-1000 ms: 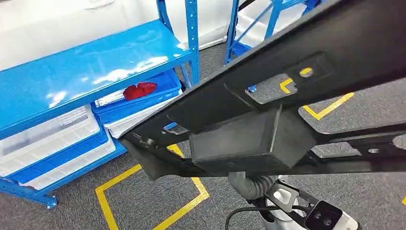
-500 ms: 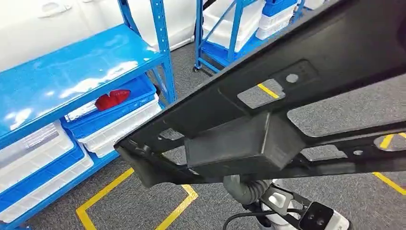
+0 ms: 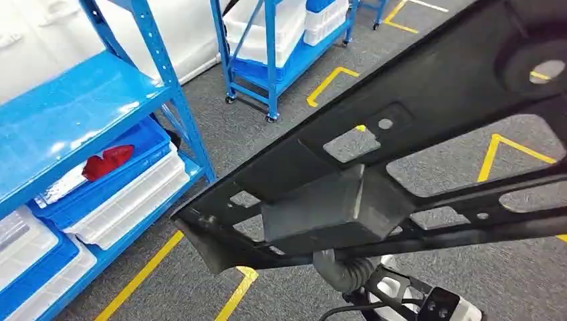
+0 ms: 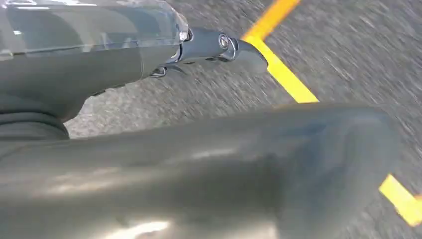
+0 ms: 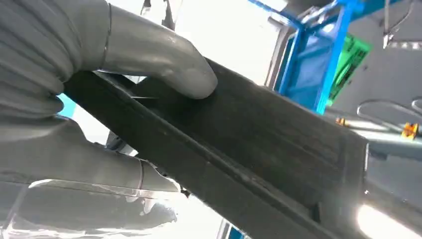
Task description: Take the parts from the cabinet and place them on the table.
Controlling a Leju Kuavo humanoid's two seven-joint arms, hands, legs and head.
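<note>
A long black plastic part (image 3: 401, 134) with cut-outs and a box-shaped lump in its middle stretches across the head view, from lower left to upper right. My right hand (image 5: 99, 99) grips one edge of this part (image 5: 259, 139), thumb on one face and fingers wrapped under the other. Its grey ribbed wrist (image 3: 344, 271) shows beneath the part. My left hand (image 4: 89, 55) hangs over the grey floor with its thumb and a dark finger apart and nothing between them.
A blue shelf rack (image 3: 80, 100) stands at the left, holding a blue bin with a red piece (image 3: 107, 160) and white bins (image 3: 127, 197). A second wheeled blue rack (image 3: 267, 60) is farther back. Yellow lines (image 3: 140, 281) mark the grey carpet.
The whole view has swung: the blue rack has slid left in the picture and the second rack has come further into sight. The black part stays in my right hand.
</note>
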